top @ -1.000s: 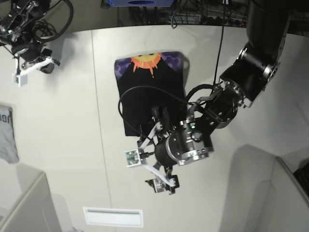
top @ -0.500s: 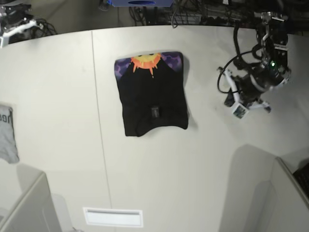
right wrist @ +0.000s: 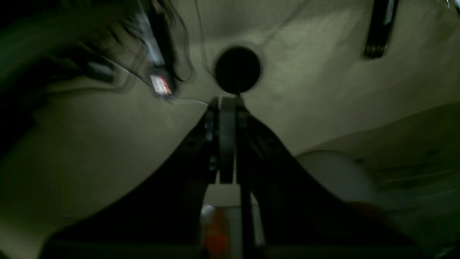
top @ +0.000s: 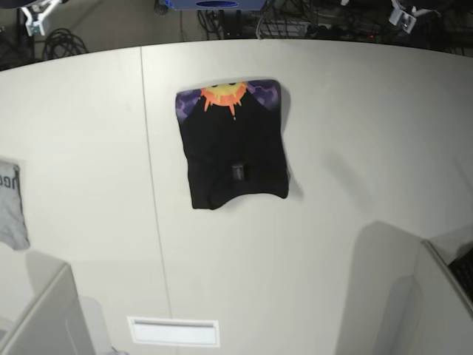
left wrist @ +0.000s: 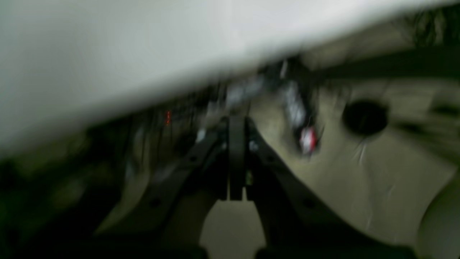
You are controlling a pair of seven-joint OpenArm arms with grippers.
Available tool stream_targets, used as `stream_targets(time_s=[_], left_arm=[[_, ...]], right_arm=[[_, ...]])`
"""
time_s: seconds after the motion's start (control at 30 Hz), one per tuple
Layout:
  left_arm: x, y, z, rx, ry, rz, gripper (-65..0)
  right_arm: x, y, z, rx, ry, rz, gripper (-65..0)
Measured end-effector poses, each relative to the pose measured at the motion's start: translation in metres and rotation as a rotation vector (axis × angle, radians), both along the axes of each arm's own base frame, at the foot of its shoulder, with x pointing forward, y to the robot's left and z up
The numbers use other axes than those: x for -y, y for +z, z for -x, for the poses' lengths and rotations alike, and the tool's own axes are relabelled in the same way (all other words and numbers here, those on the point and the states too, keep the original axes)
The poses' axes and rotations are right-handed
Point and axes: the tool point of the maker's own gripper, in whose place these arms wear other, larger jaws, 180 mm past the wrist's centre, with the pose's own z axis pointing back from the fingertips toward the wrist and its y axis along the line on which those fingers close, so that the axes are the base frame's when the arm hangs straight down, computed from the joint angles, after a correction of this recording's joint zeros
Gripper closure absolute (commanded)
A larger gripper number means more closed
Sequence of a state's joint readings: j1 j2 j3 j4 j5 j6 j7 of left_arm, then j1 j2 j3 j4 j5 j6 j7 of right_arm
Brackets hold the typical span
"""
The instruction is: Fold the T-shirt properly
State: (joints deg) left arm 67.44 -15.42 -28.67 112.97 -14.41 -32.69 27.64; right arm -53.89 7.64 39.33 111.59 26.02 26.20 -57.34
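Both arms had pulled clear of the table since a second earlier, when the left arm loomed right over the shirt; by half a second back it had swung off to the right side, and now only slivers of the two showed at the far corners of the base view. Left gripper [left wrist: 237, 158] was up at the far right, and its wrist view (badly smeared with motion) showed the two jaws pressed flat together with nothing between them. Right gripper [right wrist: 227, 144] was at the far left corner, jaws likewise closed tight on nothing, looking down at a dim floor with a dark round thing on it.

And the T-shirt [top: 233, 148] lay folded into a compact black rectangle on the white table [top: 347, 170], a little left of centre and toward the far half. Its long axis ran near to far, tipped only slightly, the near end leaning a touch right. The far edge carried the print, an orange-yellow sun [top: 224, 94] on purple, so the printed end pointed away; the near edge was plain black and curved a bit unevenly. A small label [top: 238, 172] sat on the black panel, nearer the near end. The shirt itself had not shifted across the three base frames.

Off at the left edge a small grey cloth [top: 10, 205] with dark lettering lay flat, well apart from the shirt. A pale rectangular plate [top: 174, 332] was set into the near part of the table.
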Motion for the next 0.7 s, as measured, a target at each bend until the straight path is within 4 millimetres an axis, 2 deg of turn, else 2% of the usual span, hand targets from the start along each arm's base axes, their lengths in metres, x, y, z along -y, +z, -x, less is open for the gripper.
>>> stream_targets(time_s=[0.07, 0.1, 0.17, 0.23, 0.3, 0.43, 0.5, 0.57, 0.63, 0.7], left_arm=[[0.012, -0.025, 0.041, -0.099, -0.042, -0.039, 0.0], [0.021, -0.038, 0.059, -0.139, -0.058, -0.04, 0.0], [0.043, -0.07, 0.099, -0.23, -0.081, 0.003, 0.0], [0.064, -0.104, 0.123, -0.282, -0.063, 0.074, 0.0], [0.079, -0.132, 0.138, -0.297, -0.005, 0.154, 0.0], [0.084, -0.183, 0.137, -0.291, 0.128, 0.221, 0.0], [0.088, -0.203, 0.131, -0.279, 0.202, 0.248, 0.0], [0.097, -0.217, 0.127, -0.268, 0.291, 0.292, 0.0], [0.105, -0.227, 0.118, -0.28, 0.364, 0.314, 0.0], [0.105, -0.232, 0.101, -0.261, 0.408, 0.329, 0.0]], right_arm=[[-0.027, -0.028, 0.007, -0.052, 0.104, -0.032, 0.0], [-0.047, -0.045, 0.014, -0.076, 0.152, -0.072, 0.0], [-0.086, -0.08, 0.039, -0.158, 0.251, -0.153, 0.0], [-0.113, -0.11, 0.058, -0.205, 0.324, -0.209, 0.0], [-0.13, -0.137, 0.083, -0.259, 0.33, -0.257, 0.0], [-0.142, -0.179, 0.125, -0.365, 0.256, -0.327, 0.0], [-0.154, -0.198, 0.132, -0.348, 0.182, -0.362, 0.0], [-0.17, -0.211, 0.138, -0.324, 0.105, -0.395, 0.0], [-0.185, -0.22, 0.127, -0.246, 0.041, -0.417, 0.0], [-0.191, -0.224, 0.117, -0.183, -0.004, -0.422, 0.0]])
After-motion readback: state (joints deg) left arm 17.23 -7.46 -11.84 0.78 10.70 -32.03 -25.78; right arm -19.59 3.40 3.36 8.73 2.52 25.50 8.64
